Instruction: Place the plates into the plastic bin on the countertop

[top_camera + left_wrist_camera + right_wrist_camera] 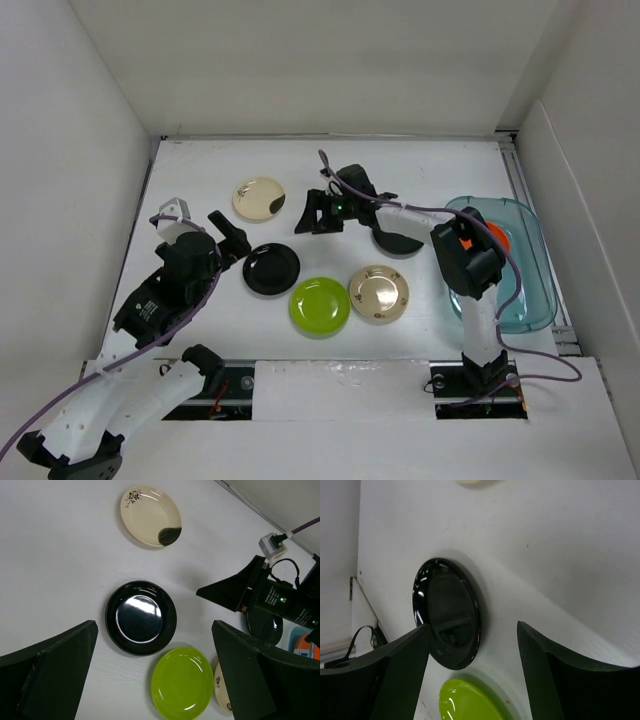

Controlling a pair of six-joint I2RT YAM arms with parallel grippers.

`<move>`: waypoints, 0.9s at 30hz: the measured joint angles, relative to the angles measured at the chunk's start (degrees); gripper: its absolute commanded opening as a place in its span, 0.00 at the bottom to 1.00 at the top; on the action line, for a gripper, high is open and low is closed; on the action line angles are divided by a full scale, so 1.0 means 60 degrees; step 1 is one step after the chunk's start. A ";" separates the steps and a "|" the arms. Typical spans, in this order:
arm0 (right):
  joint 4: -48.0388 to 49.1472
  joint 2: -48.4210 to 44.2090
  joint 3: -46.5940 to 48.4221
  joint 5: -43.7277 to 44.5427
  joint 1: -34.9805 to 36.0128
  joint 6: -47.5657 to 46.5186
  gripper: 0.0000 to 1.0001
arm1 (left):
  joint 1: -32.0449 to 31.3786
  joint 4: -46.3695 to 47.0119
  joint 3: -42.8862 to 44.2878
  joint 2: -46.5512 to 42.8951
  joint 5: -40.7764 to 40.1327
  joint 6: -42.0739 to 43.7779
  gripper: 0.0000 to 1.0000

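Your L arm hung high over the near-left of the countertop (420, 170), forearm angled up and to the right, wrist aimed at the middle group of plates. The L gripper (236, 240) stood wide apart, nothing btwn the fingers and nothing touched. In its wrist view a black plate (140, 618) sat framed btwn the two fingers, down on the surface.

Your R arm rose from its base, bent at the elbow over the left rim of the plastic bin (530, 300), then reached left across the table. Its forearm passed over a second black plate (395, 243), which was partly hidden under it. The R gripper (308, 213) pointed left, near the cream plate (259, 199), fingers parted w/ an empty gap, gripping nothing. The tips didn't touch the surface. Its wrist cam looked toward the first black plate.

Other plates: the lime green plate (320, 306) and gold-beige plate (379, 294) lay side by side nearest the bases, w/ the green one just beside the first black plate. An orange plate (497, 238) lay inside the bin, partly hidden by the R arm. The bin sat at the right edge of the countertop.
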 measured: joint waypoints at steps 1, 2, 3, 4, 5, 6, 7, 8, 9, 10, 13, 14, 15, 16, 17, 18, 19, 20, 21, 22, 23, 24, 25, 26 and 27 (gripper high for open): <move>0.0040 0.0015 -0.0117 -0.0200 0.0047 -0.0036 0.74 | 0.0000 0.0000 0.0000 0.0015 0.0000 0.0004 1.00; 0.0091 0.0051 -0.0226 -0.0368 0.0109 -0.0062 0.74 | 0.0000 0.0000 0.0000 0.0018 0.0000 0.0004 1.00; 0.0142 0.0080 -0.0299 -0.0488 0.0157 -0.0084 0.72 | 0.0000 0.0000 0.0000 0.0018 0.0000 0.0004 1.00; 0.0168 0.0146 -0.0361 -0.0605 0.0215 -0.0117 0.71 | 0.0000 0.0004 0.0000 0.0018 0.0000 0.0004 1.00; 0.0200 0.0219 -0.0397 -0.0692 0.0273 -0.0146 0.70 | 0.0004 0.0000 0.0000 0.0018 0.0000 0.0004 1.00; 0.0237 0.0324 -0.0408 -0.0761 0.0335 -0.0153 0.64 | 0.0000 0.0000 0.0000 0.0018 0.0000 0.0007 1.00; 0.0288 0.0448 -0.0408 -0.0827 0.0415 -0.0175 0.60 | 0.0000 0.0000 0.0000 0.0018 0.0000 0.0007 1.00; 0.0361 0.0594 -0.0412 -0.0900 0.0488 -0.0200 0.57 | 0.0000 0.0000 0.0000 0.0018 0.0000 0.0004 1.00; 0.0415 0.0736 -0.0412 -0.0965 0.0561 -0.0215 0.56 | 0.0000 0.0000 0.0000 0.0018 0.0000 0.0004 1.00; 0.0441 0.0896 -0.0412 -0.1027 0.0634 -0.0215 0.52 | 0.0000 0.0004 0.0000 0.0018 0.0000 0.0004 1.00; 0.0710 0.1155 -0.0408 -0.1395 0.0801 -0.0142 0.41 | 0.0000 0.0004 0.0000 0.0018 0.0000 0.0004 1.00; 0.0765 0.1177 -0.0408 -0.1413 0.0841 -0.0142 0.37 | 0.0000 0.0000 0.0000 0.0018 0.0000 0.0004 1.00; 0.0780 0.1220 -0.0404 -0.1443 0.0871 -0.0142 0.35 | 0.0000 0.0000 0.0000 0.0018 0.0000 0.0004 1.00; 0.0831 0.1297 -0.0404 -0.1490 0.0892 -0.0109 0.23 | 0.0000 0.0000 0.0000 0.0018 0.0000 0.0004 1.00; 0.0892 0.1377 -0.0393 -0.1534 0.0896 -0.0109 0.16 | 0.0000 0.0000 -0.0004 0.0018 0.0000 0.0004 1.00; 0.0911 0.1453 -0.0386 -0.1563 0.0903 -0.0033 0.08 | 0.0000 0.0000 0.0000 0.0018 0.0000 0.0004 1.00; 0.0936 0.1512 -0.0375 -0.1585 0.0903 0.0022 0.00 | 0.0004 0.0000 0.0000 0.0018 0.0000 0.0004 1.00; 0.0969 0.1552 -0.0368 -0.1628 0.0900 0.0080 0.00 | 0.0000 0.0000 0.0000 0.0018 0.0004 0.0004 1.00; 0.0951 0.1555 -0.0364 -0.1617 0.0892 0.0149 0.00 | 0.0000 0.0004 0.0000 0.0018 0.0007 0.0004 1.00; 0.0958 0.1555 -0.0364 -0.1585 0.0896 0.0197 0.00 | 0.0000 0.0004 0.0000 0.0018 0.0007 0.0004 1.00; 0.0958 0.1537 -0.0364 -0.1537 0.0900 0.0270 0.00 | 0.0000 0.0004 0.0000 0.0018 0.0007 0.0004 1.00; 0.0940 0.1508 -0.0364 -0.1461 0.0892 0.0350 0.00 | 0.0004 0.0004 0.0000 0.0018 0.0007 0.0007 1.00; 0.0922 0.1453 -0.0375 -0.1351 0.0889 0.0412 0.00 | 0.0000 0.0004 0.0000 0.0018 0.0007 0.0011 1.00; 0.0933 0.1362 -0.0430 -0.1151 0.0889 0.0477 0.00 | 0.0000 0.0004 0.0000 0.0018 0.0015 0.0011 1.00; 0.0929 0.1166 -0.0583 -0.0903 0.0871 0.0579 0.00 | 0.0000 0.0004 0.0000 0.0033 0.0033 0.0015 1.00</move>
